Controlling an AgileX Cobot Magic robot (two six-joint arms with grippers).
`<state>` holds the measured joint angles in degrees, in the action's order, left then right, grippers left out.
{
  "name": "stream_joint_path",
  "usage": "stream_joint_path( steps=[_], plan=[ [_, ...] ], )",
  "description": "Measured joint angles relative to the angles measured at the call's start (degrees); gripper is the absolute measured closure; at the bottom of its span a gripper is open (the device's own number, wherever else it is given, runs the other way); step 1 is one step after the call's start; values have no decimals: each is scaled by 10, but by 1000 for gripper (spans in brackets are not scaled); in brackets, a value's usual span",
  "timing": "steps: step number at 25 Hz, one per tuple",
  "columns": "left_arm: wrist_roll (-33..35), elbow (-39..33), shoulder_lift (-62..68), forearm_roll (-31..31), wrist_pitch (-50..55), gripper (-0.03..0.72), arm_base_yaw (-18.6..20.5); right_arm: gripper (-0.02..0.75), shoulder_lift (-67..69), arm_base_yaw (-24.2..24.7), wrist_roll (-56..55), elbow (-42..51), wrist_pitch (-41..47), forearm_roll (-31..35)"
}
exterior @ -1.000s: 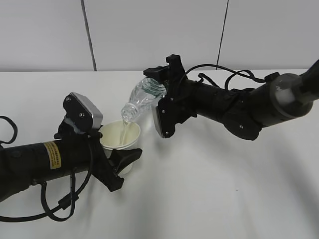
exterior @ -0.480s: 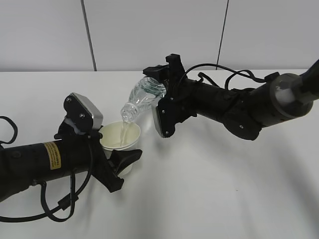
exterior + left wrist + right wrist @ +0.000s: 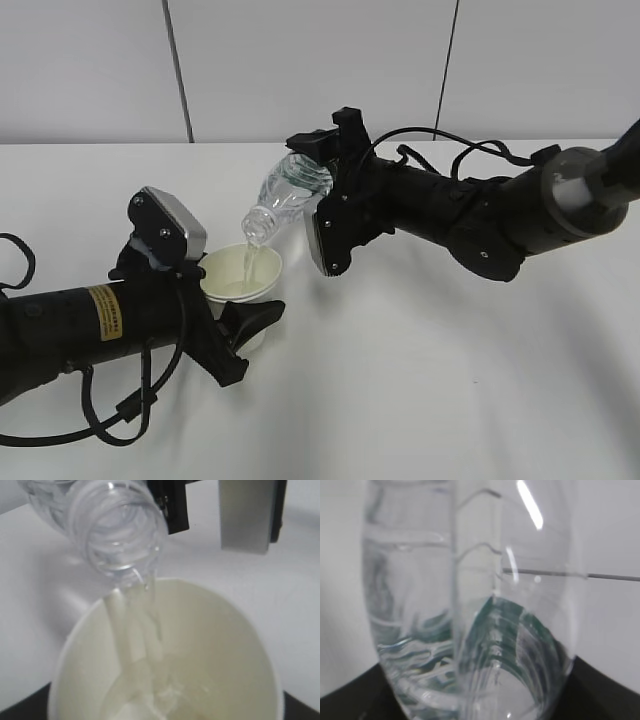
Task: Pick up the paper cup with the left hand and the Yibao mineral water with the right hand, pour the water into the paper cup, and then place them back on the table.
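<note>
table: wide white top, bearing nothing of the task at present; both task items are held above it.

right hand: thick black arm reaching in from the far side of the cup, claw clamped on the yibao mineral water.

left hand: yellow-stickered arm lying low, directly under and around the cup, claw clamped on the paper cup's wall.

yibao mineral water: clear bottle, green label, tipped neck-down, its open mouth just above the cup's rim on the far side. a thin stream runs from the mouth into the cup. some water remains in the bottle body, per the right wrist view.

paper cup: white, upright, lifted clear of the table as far as can be judged. left wrist view shows water pooling in its bottom; fill level looks low to middling.

status: both pickups done; pour under way. left to do, by judgement: right the bottle, then set cup and bottle back on the table and release.
</note>
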<state>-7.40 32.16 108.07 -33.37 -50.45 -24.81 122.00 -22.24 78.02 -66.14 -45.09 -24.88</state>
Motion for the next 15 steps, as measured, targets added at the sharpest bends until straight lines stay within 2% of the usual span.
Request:
stream_joint_path(
  steps=[15],
  plan=[
    [0,0,0,0,1,265,0,269,0,0,1,0,-1,0]
  ],
)
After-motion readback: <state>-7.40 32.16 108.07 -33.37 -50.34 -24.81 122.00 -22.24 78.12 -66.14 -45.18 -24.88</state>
